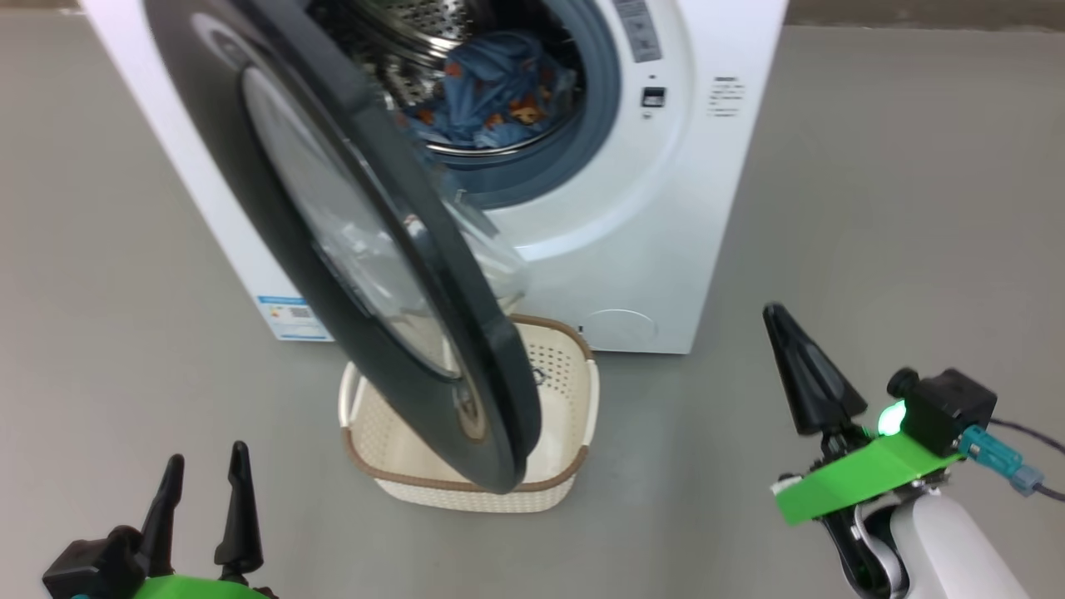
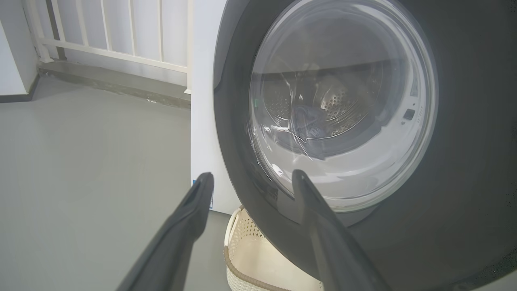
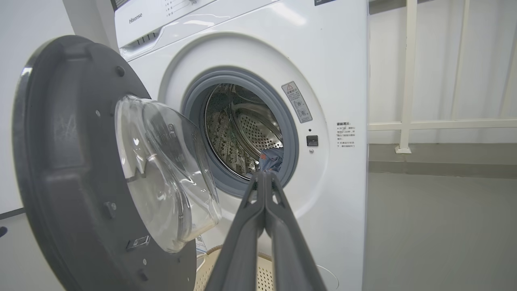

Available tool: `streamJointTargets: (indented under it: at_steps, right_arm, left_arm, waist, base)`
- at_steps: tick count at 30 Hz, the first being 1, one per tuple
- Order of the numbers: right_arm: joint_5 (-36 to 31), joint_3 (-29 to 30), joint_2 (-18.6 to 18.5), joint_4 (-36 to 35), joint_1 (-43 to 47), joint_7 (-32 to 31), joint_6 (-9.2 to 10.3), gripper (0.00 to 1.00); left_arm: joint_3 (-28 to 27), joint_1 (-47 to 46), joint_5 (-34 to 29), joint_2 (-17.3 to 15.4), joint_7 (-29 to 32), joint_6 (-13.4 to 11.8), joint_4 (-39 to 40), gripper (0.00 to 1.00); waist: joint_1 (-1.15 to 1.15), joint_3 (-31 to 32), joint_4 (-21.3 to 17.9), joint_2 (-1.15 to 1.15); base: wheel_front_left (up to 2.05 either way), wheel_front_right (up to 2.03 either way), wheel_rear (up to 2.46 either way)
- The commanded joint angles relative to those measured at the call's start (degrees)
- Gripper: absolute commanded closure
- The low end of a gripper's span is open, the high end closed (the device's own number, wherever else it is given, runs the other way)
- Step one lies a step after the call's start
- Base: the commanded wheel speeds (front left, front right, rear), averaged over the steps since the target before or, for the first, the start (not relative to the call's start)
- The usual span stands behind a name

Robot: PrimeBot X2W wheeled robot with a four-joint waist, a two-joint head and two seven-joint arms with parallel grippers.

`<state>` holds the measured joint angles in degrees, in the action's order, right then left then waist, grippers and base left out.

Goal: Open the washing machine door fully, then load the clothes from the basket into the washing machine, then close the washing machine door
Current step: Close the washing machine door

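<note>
Head view: the washing machine door (image 1: 333,225) stands swung well out from the front of the washing machine (image 1: 632,208), its glossy black rim slanting down the middle of the picture and its clear glass bowl bulging toward the drum opening. The clothes (image 1: 491,96), blue fabric with orange prints, lie inside the steel drum behind the grey gasket. The basket (image 1: 466,495) sits on the grey floor (image 1: 874,208) just in front of the machine, partly under the door's lower edge. At the lower left the left tool (image 1: 208,453) hangs above the floor with its two dark fingers spread, well apart from the basket. At the lower right the right tool (image 1: 774,312) has its fingers pressed together into one point, clear of the machine. From the left wrist view, the spread fingers (image 2: 202,194) face the door's outer glass, with a corner of the basket below. From the right wrist view, the joined fingers (image 3: 264,194) point toward the open drum (image 3: 242,129), where a bit of blue cloth shows, and a white railing (image 3: 408,81) stands beside the machine.
</note>
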<state>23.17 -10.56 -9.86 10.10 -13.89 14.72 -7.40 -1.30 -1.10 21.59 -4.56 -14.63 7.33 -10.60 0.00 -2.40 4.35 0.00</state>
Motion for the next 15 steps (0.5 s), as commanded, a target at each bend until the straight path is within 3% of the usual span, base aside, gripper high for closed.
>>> streamJointTargets:
  at_steps: [1,15]
  right_arm:
    - [-0.7,-1.5,0.1,-2.7,-2.1,0.3,-0.09,1.0]
    - [-2.3,-11.0,1.8,-17.9,-3.7,0.3,-0.09,1.0]
  left_arm:
    - [-1.8,-1.4,0.3,-0.7,-0.4,0.1,1.2,0.0]
    - [-1.8,-0.8,0.6,0.0,-0.4,0.2,0.7,0.0]
  waist:
    - [0.0,0.3,1.9,0.0]
    - [0.0,1.9,6.3,0.0]
  base:
    - [0.0,0.0,0.0]
    - [0.0,0.0,0.0]
